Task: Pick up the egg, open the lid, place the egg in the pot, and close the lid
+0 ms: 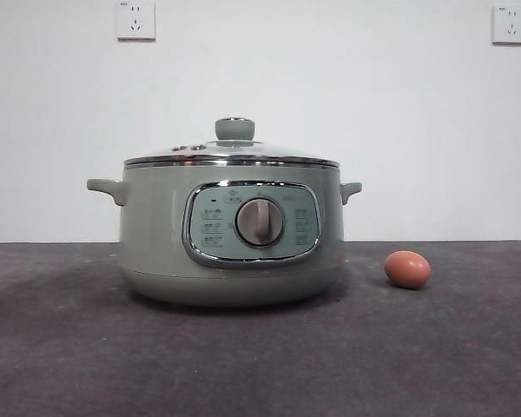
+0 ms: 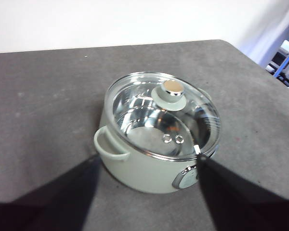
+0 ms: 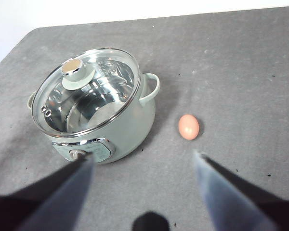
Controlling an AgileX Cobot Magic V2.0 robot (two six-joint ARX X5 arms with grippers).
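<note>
The pale sage-green pot (image 1: 156, 234) stands in the middle of the dark table with its glass lid (image 1: 269, 153) shut on it. The brown-orange egg (image 1: 407, 269) lies on the table to the right of the pot, apart from it. No gripper shows in the front view. My left gripper (image 2: 147, 160) is open and empty, high above the pot (image 2: 135, 168) and lid (image 2: 149, 125). My right gripper (image 3: 142, 158) is open and empty, high above the table, with the egg (image 3: 189, 126) near its one jaw and the pot (image 3: 132, 122) and lid (image 3: 94, 98) off to the other side.
The table is dark grey (image 1: 469, 347), with a white wall behind it and two sockets (image 1: 135, 19) high up. The table's far edges show in both wrist views. Some gear stands beyond the table's corner (image 2: 286, 62).
</note>
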